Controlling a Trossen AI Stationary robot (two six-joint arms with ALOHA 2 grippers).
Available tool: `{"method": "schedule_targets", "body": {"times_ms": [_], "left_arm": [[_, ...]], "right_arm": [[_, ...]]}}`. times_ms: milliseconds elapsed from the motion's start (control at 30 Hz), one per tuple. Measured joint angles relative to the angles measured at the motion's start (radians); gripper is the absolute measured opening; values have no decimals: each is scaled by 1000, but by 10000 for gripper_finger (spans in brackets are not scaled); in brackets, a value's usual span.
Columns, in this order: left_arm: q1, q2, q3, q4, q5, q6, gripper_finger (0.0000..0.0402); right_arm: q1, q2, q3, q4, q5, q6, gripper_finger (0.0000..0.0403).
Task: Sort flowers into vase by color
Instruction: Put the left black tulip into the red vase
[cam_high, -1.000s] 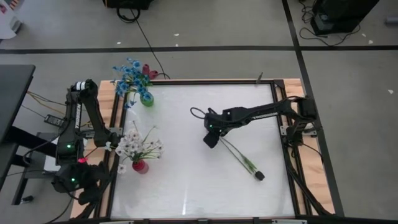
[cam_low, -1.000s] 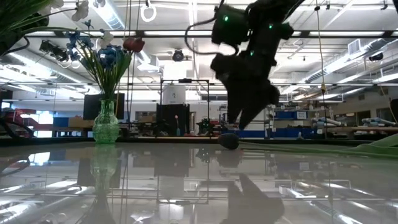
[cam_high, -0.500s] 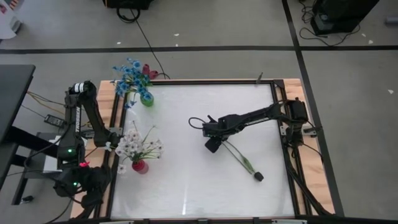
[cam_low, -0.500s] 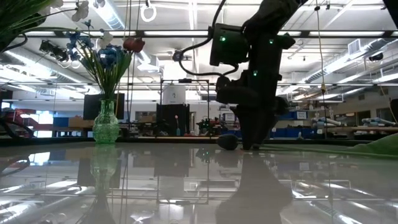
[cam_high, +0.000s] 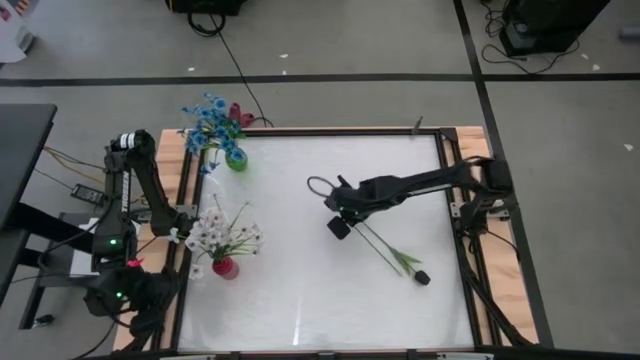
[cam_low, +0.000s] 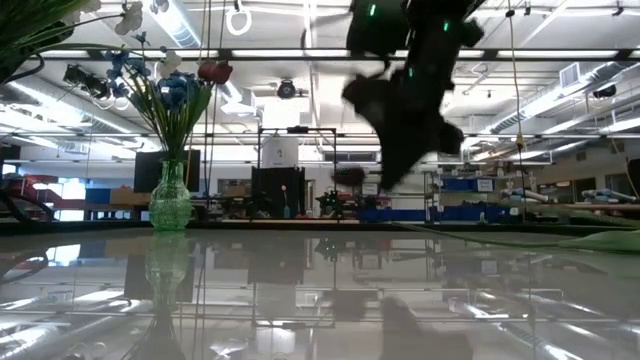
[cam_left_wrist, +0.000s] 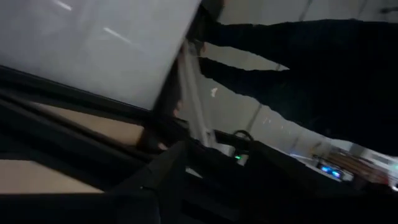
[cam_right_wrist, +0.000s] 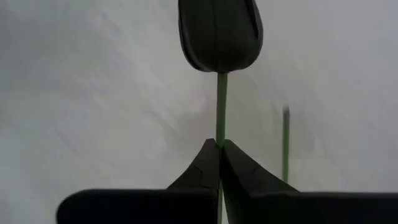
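The glossy bench (cam_low: 300, 300) stretched level toward a bright workshop with ceiling strip lights and shelving far behind. At the far left stood a green glass vase (cam_low: 170, 205) holding blue flowers (cam_low: 172, 90) on green stems, with one dark red head (cam_low: 213, 71) among them; the vase was mirrored in the bench top. Leaves of another plant (cam_low: 30, 25) filled the upper left corner. The right arm hung from above near the middle, a dark blurred mass with small green lights, its right claw (cam_low: 392, 172) clear of the bench. A dark flower head (cam_low: 348, 176) showed just beside it, off the surface. A thin green stem (cam_low: 520, 240) lay low along the right.
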Motion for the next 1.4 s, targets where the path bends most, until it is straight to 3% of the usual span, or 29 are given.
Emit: {"method": "schedule_targets", "body": {"times_ms": [167, 367, 500, 667, 800, 1133, 1400], "left_arm": [[-3, 0, 0, 168, -90, 105, 182], [-8, 0, 41, 324, -268, 319, 182], [24, 0, 131, 397, -407, 556, 182], [105, 7, 225, 592, -480, 955, 182], [204, 38, 292, 695, -483, 1186, 182], [554, 132, 447, 656, -508, 1519, 182], [851, 173, 454, 484, -501, 1461, 183]], "right_arm": [[23, -141, 0, 156, 79, 7, 7], [60, -248, 1, 516, 162, -59, 6], [90, -251, 1, 758, 159, -81, 4], [142, -231, 1, 983, 121, -122, 4], [194, -232, 1, 1082, 99, -176, 6], [257, -231, 1, 1306, 123, -282, 9], [244, -238, 1, 1423, 63, -394, 10]]}}
